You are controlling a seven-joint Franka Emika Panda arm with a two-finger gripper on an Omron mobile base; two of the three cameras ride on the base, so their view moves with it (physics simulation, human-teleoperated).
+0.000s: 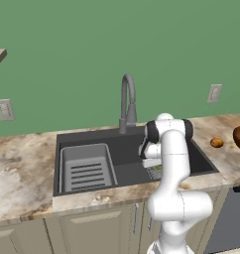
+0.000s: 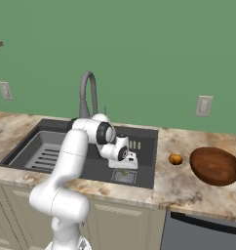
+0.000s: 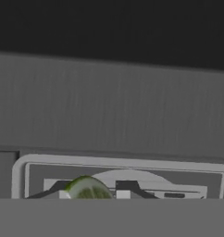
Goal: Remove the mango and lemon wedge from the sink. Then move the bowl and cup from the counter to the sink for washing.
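We take the sink (image 1: 92, 144) as our landmark. On the counter (image 2: 178, 188) to its right sit the bowl (image 2: 216, 165) and, between bowl and sink, the mango (image 2: 175, 158), already out of the basin. Inside the sink, at its right front corner, our gripper (image 2: 124, 166) reaches down to the floor over the drain, and the lemon wedge (image 3: 88, 190) lies just under the hand. We cannot tell whether the jaws are clamped on it or apart. We judge the lemon step in hand; next we need a firm pinch, then a lift clear of the rim.
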